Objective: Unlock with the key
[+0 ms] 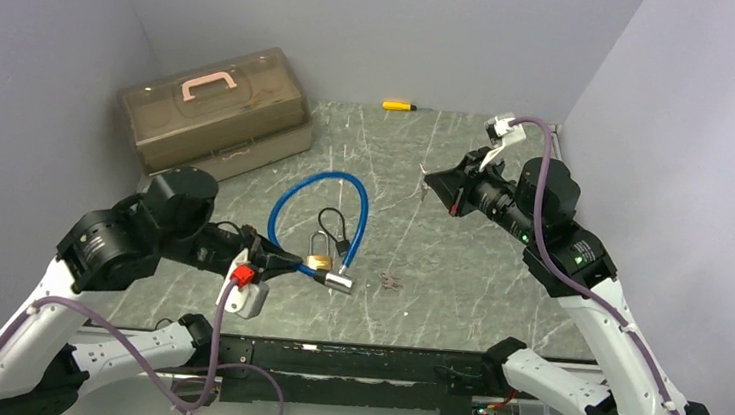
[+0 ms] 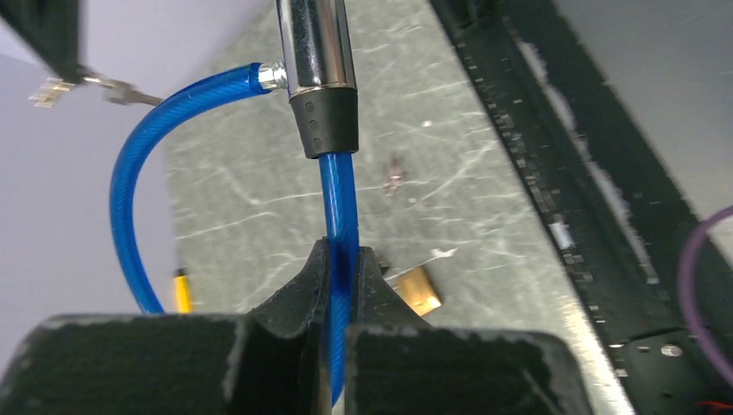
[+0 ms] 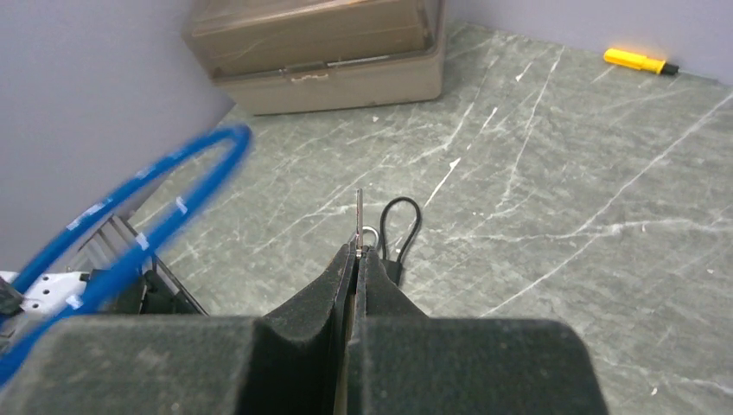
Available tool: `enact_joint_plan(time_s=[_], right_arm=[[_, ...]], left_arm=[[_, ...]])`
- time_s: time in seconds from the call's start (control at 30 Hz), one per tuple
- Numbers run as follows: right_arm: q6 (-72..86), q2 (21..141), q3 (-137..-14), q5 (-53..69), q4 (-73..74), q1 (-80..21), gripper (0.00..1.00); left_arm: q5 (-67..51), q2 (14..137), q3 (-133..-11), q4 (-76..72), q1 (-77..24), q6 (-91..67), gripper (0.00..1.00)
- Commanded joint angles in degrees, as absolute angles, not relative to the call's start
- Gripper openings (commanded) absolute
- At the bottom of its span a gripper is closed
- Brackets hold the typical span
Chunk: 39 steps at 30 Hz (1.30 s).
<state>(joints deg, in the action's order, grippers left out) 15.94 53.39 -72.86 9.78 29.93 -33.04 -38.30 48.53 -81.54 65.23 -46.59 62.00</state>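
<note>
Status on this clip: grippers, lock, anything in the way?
Left gripper shut on blue cable by chrome barrel. Right gripper shut on key, apart from the barrel. No obstruction seen between them.

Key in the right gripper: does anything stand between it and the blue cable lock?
Nothing visible does. The right gripper holds the key above bare table, apart from the lock's chrome barrel; the left gripper clamps its blue cable.
</note>
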Motion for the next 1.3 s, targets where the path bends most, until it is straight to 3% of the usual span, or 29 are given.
enact_joint_plan(time_s=[0.0, 0.3, 0.53, 0.73, 0.8, 1.27], right_arm=[[14.1, 53.2, -77.4, 11.1, 24.5, -33.3, 0.0], [12.0, 57.8, -77.6, 11.7, 21.9, -35.4, 0.0], [7.6, 64.2, -76.0, 3.8, 22.1, -49.2, 0.0], [9.8, 62.6, -71.2, 1.0, 21.3, -54.7, 0.0], [10.8, 61.3, -69.3, 0.2, 21.3, -55.9, 0.0], [15.0, 59.3, -64.7, -2.0, 20.3, -59.0, 0.0]], left_arm=[[-47.1, 50.4, -83.9, 68.0, -46.6, 58.9, 0.07], [-54.6, 53.2, -84.2, 73.9, -46.6, 58.6, 0.11], [-57.3, 55.0, -87.3, 73.4, -46.6, 53.4, 0.11], [-56.7, 54.6, -88.5, 69.9, -46.6, 46.7, 0.08], [-55.4, 54.1, -88.3, 68.3, -46.6, 44.4, 0.0], [-30.2, 51.0, -83.8, 49.2, -46.6, 23.6, 0.0]])
